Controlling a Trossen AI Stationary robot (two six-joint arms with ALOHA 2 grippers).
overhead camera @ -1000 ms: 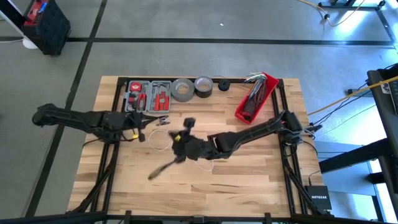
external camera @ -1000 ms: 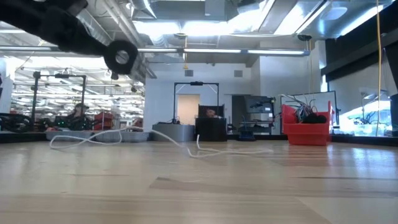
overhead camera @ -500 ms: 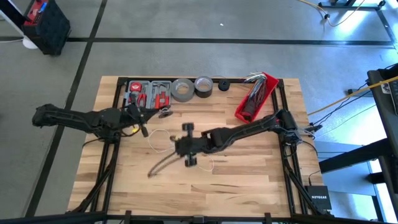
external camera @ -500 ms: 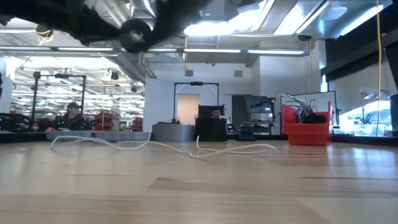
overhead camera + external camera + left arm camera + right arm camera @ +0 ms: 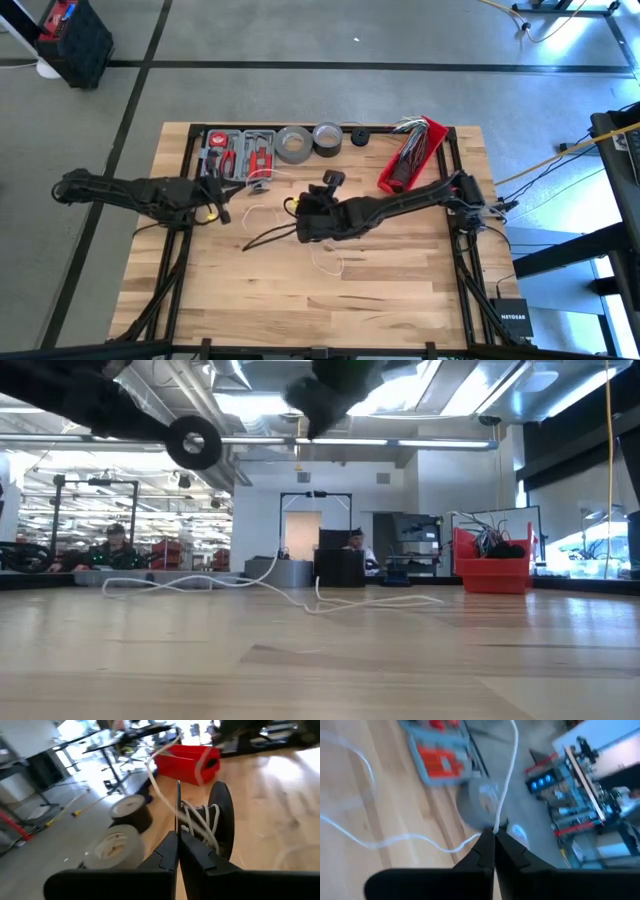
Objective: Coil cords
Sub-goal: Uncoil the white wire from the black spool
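Note:
The thin white cord [image 5: 250,214] lies in loose loops on the wooden table [image 5: 400,270] between my two grippers. It also shows in the low view [image 5: 300,598]. My left gripper [image 5: 250,186] is near the tool case and is shut on the rim of a black spool, with several turns of cord [image 5: 199,822] wound beside its fingers. My right gripper [image 5: 298,220] is at the table's middle and is shut on the cord [image 5: 501,795]. The cord runs away from its fingertips through the air. My left gripper [image 5: 177,840] pinches the spool's thin rim between its two shut fingers, at their free ends. Several turns [image 5: 205,827] lie around the dark part beside the fingertips. One strand [image 5: 156,780] leads away above the table. My right gripper [image 5: 492,839] pinches a single strand of the cord [image 5: 495,826] between its two shut fingers. The strand runs straight on from the fingertips, lifted off the table. Another stretch of the cord [image 5: 380,842] lies slack on the wood.
Along the table's far edge are a grey tool case [image 5: 238,152], two grey tape rolls [image 5: 293,143] [image 5: 327,136] and a small black thing [image 5: 359,137]. A red bin [image 5: 410,155] with wires stands at the far right. People show in the room beyond [image 5: 118,540].
My right gripper has swung round above the table's middle. It went first toward the near edge, then toward the far edge and the right, turning as it went. The cord's slack loops have shifted on the table, and one strand now rises off it.

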